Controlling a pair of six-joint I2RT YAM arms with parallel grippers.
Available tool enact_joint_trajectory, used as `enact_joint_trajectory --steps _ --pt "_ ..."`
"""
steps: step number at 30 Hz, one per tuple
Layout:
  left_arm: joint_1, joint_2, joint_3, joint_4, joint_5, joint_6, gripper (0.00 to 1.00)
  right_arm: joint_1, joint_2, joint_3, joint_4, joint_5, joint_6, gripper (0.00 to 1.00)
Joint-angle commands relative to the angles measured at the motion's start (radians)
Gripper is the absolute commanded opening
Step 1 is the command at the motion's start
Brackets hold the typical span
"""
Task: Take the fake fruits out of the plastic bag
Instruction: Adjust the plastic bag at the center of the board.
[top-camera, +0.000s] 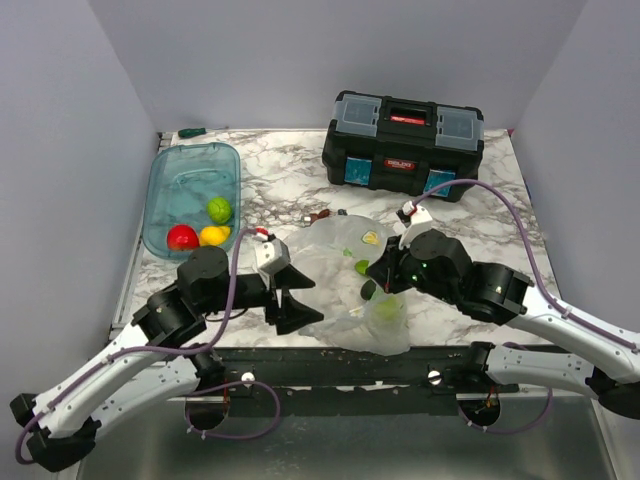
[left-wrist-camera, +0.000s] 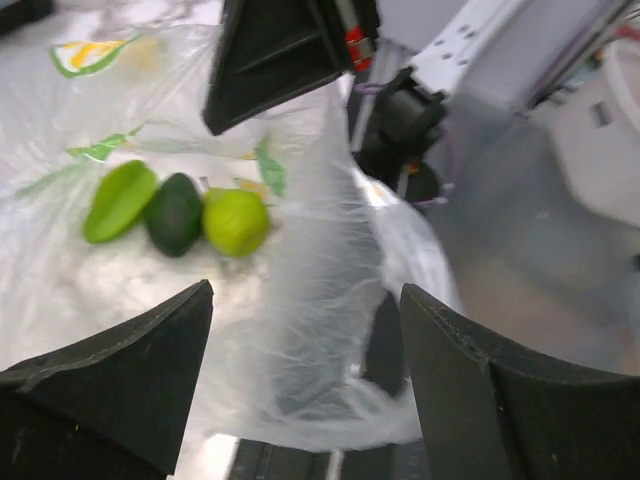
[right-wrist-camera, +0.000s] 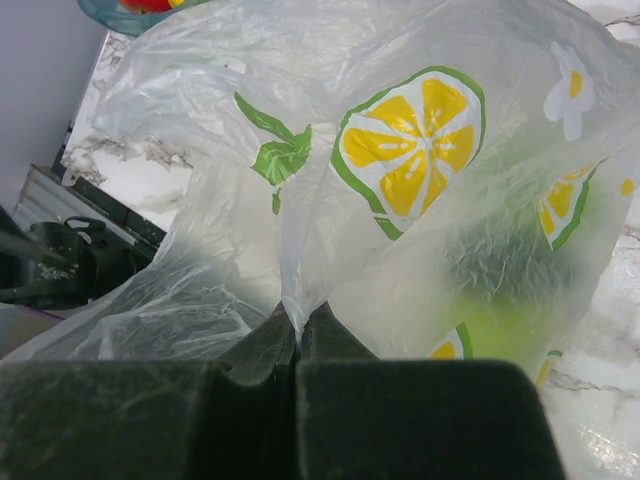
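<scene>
Plastic bag (top-camera: 342, 243): clear and crinkled, printed with lemon slices and green leaves. It lies slumped mid-table, between the two arms and near the front edge.

- Three fake fruits show through the film in the left wrist view, touching in a row: a pale green elongated fruit (left-wrist-camera: 118, 200), a dark green fruit (left-wrist-camera: 173, 213) and a lime (left-wrist-camera: 236, 221).
- All three are glossy and rounded. From overhead only the lime is a green blur under the plastic.

Right gripper (right-wrist-camera: 298, 325): fingers pressed together on a gathered fold of bag film.

- The plastic fans up and away from the pinch.
- My reading is that it holds the bag in place, or lifts the film so the mouth opens toward the other arm.

Left gripper (left-wrist-camera: 305, 298): fingers spread wide with nothing between them, hanging just over the loose edge of the bag.

- It points at the row of green fruits, probably lined up to reach in. It is not touching a fruit.
- I cannot tell exactly where the bag's opening is.

Teal tub (top-camera: 163, 178): rigid and translucent, at the left side of the table, well apart from the bag.

- It holds a red fruit (top-camera: 182, 238), a yellow fruit (top-camera: 213, 235) and a lime-green fruit (top-camera: 219, 209).
- Judging by these, some fruits are already out and the three green ones remain.

Black toolbox (top-camera: 405, 140): stands at the back, lid shut. Small bits of hardware (top-camera: 318, 214) lie on the marble table (top-camera: 290, 175) between it and the bag.
</scene>
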Motion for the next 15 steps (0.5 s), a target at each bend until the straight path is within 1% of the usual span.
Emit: enact_joint_trajectory --steps 1,2,4,5,6,9,11,13,15 --pt "-0.123 0.031 -0.046 -0.01 -0.381 0.293 0.73 0.006 -0.003 0.027 -0.008 -0.018 0.006 0.01" --pt "-0.124 0.04 -0.061 0.015 -0.398 0.307 0.71 0.006 -0.004 0.027 -0.009 -0.02 0.007 0.01" --pt "-0.124 0.067 -0.069 0.066 -0.429 0.313 0.63 0.006 -0.002 0.026 -0.012 -0.02 0.008 0.01" --pt "-0.125 0.081 -0.072 0.093 -0.422 0.326 0.62 0.007 -0.002 0.025 -0.013 -0.021 0.007 0.01" --pt "-0.125 0.095 -0.073 0.108 -0.408 0.348 0.62 0.006 -0.002 0.024 -0.014 -0.02 0.007 0.01" --pt "-0.127 0.162 -0.062 0.125 -0.296 0.378 0.64 0.006 -0.003 0.024 -0.011 -0.02 0.007 0.01" --pt "-0.143 0.212 -0.05 0.121 -0.246 0.382 0.58 0.006 0.0 0.026 -0.011 -0.021 0.005 0.01" --pt "-0.165 0.256 -0.048 0.128 -0.212 0.377 0.56 0.007 0.001 0.029 -0.008 -0.024 0.003 0.01" --pt "-0.186 0.287 -0.064 0.178 -0.187 0.353 0.52 0.006 0.001 0.027 -0.001 -0.029 0.004 0.01"
